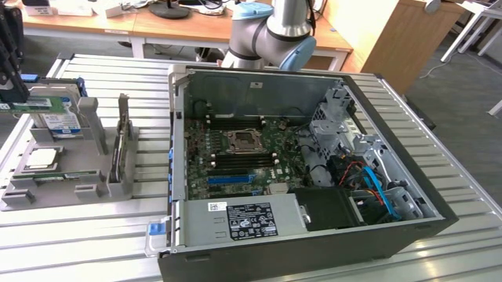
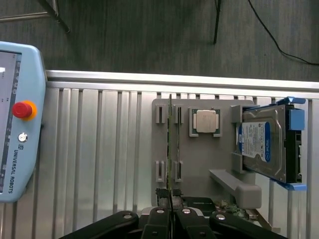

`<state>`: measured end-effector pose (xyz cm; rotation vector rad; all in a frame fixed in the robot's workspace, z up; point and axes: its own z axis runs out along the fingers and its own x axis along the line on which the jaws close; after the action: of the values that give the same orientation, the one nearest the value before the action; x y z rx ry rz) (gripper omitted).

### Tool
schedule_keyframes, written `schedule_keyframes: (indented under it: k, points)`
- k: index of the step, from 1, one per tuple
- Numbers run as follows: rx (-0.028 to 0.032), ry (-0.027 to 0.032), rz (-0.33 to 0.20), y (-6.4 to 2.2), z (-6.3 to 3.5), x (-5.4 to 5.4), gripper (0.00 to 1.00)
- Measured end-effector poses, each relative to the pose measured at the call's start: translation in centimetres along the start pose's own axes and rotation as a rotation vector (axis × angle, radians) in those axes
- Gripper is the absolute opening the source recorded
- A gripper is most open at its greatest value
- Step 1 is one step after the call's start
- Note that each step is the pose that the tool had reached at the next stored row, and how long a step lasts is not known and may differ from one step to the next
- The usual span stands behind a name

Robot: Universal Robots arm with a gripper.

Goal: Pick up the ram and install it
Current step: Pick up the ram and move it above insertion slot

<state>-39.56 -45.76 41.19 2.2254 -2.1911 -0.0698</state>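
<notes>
Exterior view, read from its left: the hand (image 1: pixel 12 98) is clamping its fingers together on the ram (image 1: pixel 33 106), carrying the stick level and on edge, probably so that its contact edge is pointing down toward a slot. The ram is hanging just above the grey holder (image 1: pixel 74 155), near the hard drive (image 1: pixel 61 122) leaning at that end. The holder is cradling a processor (image 1: pixel 41 158) flat and a card (image 1: pixel 121 147) upright, each apparently offering a free edge to grasp. Further right, the open computer case (image 1: pixel 314 252) is lying on its side, so the motherboard (image 1: pixel 235 164) is facing up for access from above. A slatted metal tabletop (image 1: pixel 79 235) is carrying everything. Behind it the arm (image 1: pixel 274 32) is rising before wooden desks (image 1: pixel 157 26). In the wrist view a teach pendant (image 2: pixel 15 114) is lying well apart from the holder, with dark carpet beyond.
</notes>
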Motion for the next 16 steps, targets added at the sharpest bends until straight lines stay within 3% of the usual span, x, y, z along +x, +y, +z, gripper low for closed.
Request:
schedule_keyframes:
  k: [6,16]
  points:
    - [0.0001,0.0000,0.000,-0.59,-0.02,0.0,0.12]
    - [-0.0004,0.0000,0.000,-2.45,-0.10,0.0,0.12]
